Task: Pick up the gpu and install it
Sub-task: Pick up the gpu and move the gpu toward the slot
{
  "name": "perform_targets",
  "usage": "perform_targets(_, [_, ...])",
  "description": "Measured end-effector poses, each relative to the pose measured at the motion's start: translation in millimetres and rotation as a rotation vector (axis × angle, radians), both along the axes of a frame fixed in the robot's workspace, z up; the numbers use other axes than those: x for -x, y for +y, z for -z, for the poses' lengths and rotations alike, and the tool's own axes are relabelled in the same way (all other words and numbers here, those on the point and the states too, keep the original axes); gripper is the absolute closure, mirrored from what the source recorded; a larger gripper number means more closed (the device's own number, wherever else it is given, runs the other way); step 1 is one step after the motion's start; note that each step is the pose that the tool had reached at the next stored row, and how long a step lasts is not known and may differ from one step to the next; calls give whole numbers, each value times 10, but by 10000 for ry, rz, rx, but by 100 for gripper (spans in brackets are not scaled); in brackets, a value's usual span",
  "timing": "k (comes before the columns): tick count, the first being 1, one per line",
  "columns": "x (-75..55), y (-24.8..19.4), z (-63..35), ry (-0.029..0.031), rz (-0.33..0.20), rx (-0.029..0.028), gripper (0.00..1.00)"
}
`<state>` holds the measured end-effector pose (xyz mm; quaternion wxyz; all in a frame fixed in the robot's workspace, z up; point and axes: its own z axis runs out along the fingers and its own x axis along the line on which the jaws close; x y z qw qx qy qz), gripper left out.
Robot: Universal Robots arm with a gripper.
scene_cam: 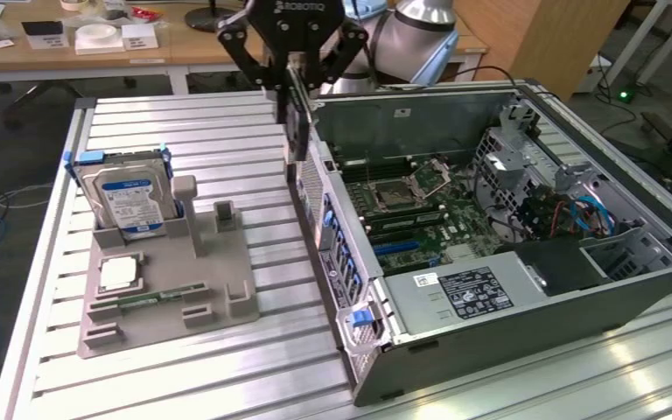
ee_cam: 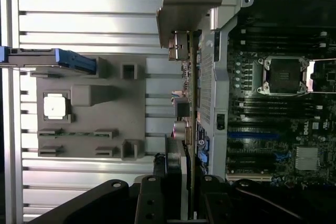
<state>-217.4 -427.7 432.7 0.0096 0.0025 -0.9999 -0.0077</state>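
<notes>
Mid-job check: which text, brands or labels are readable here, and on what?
"ROBOTIQ": on the claw, which grips the gpu.
Label on the hard drive: too small to read.
Label on the power supply: too small to read.
Print on the motherboard: blurred.

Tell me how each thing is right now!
gpu: gripped, hanging on edge, not in the case yet.
pincer: shut on the gpu.
computer case: on its side, open.
hard drive: upright in the gray holder.
processor chip: flat in the gray holder.

The tool (scene_cam: 294, 72) holds gpu (scene_cam: 298, 122) upright by computer case (scene_cam: 511, 346) wall.
</notes>
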Motion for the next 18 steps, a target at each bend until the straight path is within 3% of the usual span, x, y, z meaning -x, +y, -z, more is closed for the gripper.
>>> perform_targets(18, [-678, 0, 26, -1, 0, -1, 72])
